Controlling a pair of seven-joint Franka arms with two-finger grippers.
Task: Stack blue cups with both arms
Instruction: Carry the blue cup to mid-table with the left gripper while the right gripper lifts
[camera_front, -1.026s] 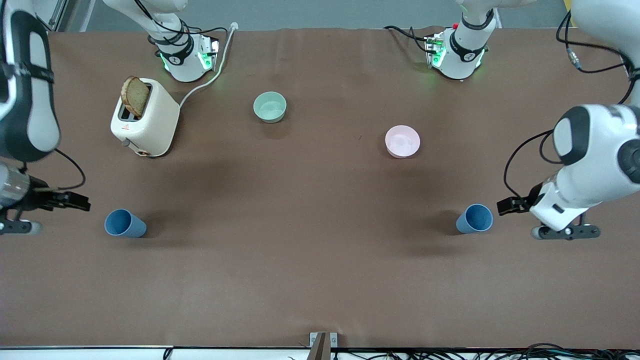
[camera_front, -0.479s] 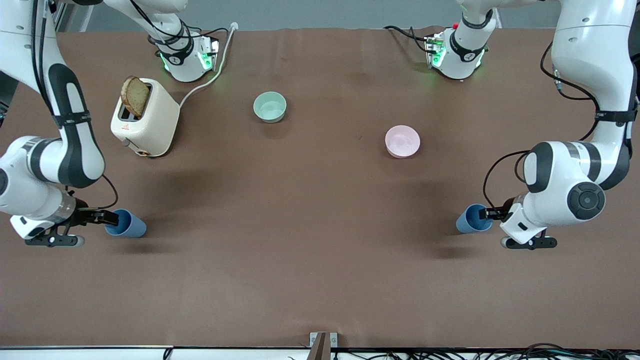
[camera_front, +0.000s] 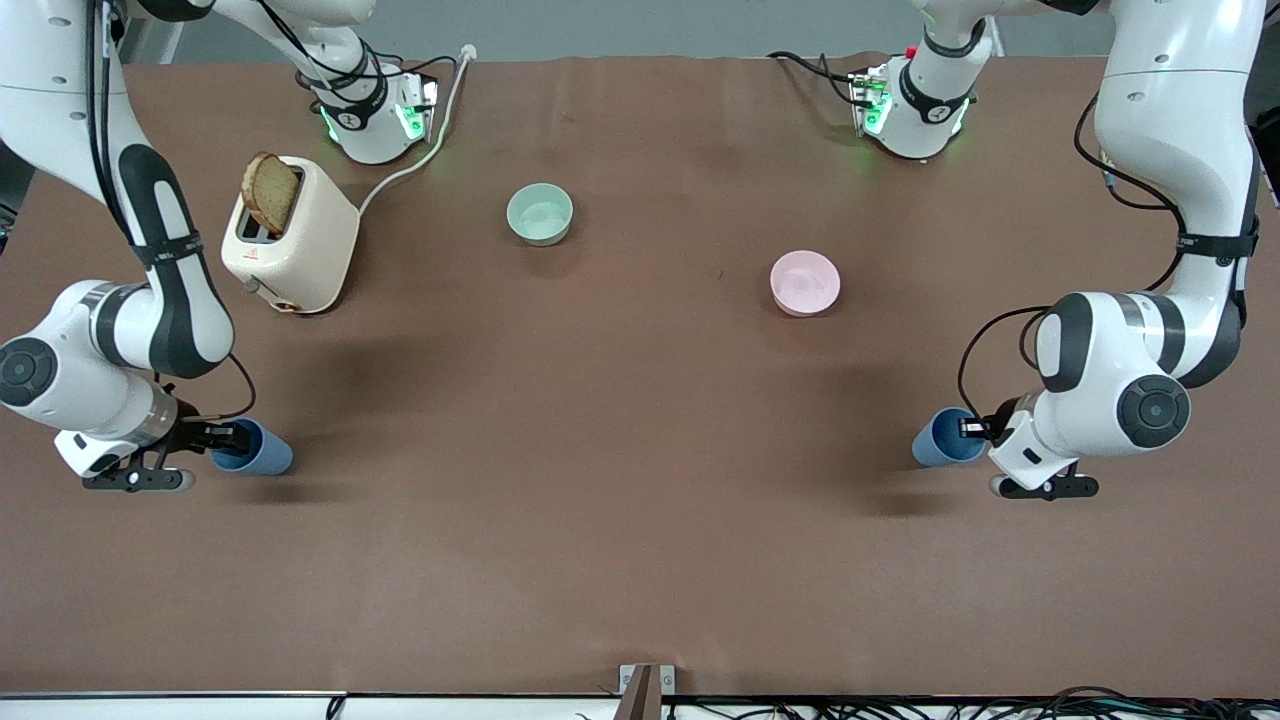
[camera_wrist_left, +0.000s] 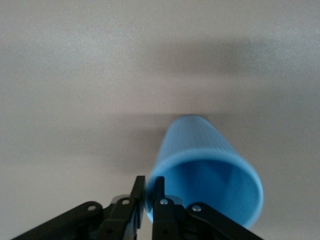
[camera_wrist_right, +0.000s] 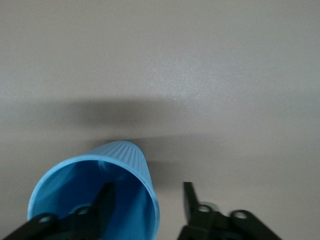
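Note:
Two blue cups stand upright on the brown table. One blue cup (camera_front: 262, 455) is at the right arm's end and the other blue cup (camera_front: 935, 445) is at the left arm's end. My right gripper (camera_front: 228, 436) is open at its cup's rim. In the right wrist view the gripper (camera_wrist_right: 147, 200) straddles the wall of the cup (camera_wrist_right: 95, 185), with one finger inside and one outside. My left gripper (camera_front: 968, 428) is at the other cup's rim. In the left wrist view the gripper (camera_wrist_left: 148, 190) is shut on the rim wall of the cup (camera_wrist_left: 210, 170).
A cream toaster (camera_front: 295, 245) with a slice of bread (camera_front: 270, 192) stands near the right arm's base, its cable running to the table's edge. A pale green bowl (camera_front: 540, 213) and a pink bowl (camera_front: 805, 282) sit farther from the front camera than the cups.
Both arms have come in from the table's ends and brought their grippers to the cups' rims. The cups, bowls and toaster have not moved.

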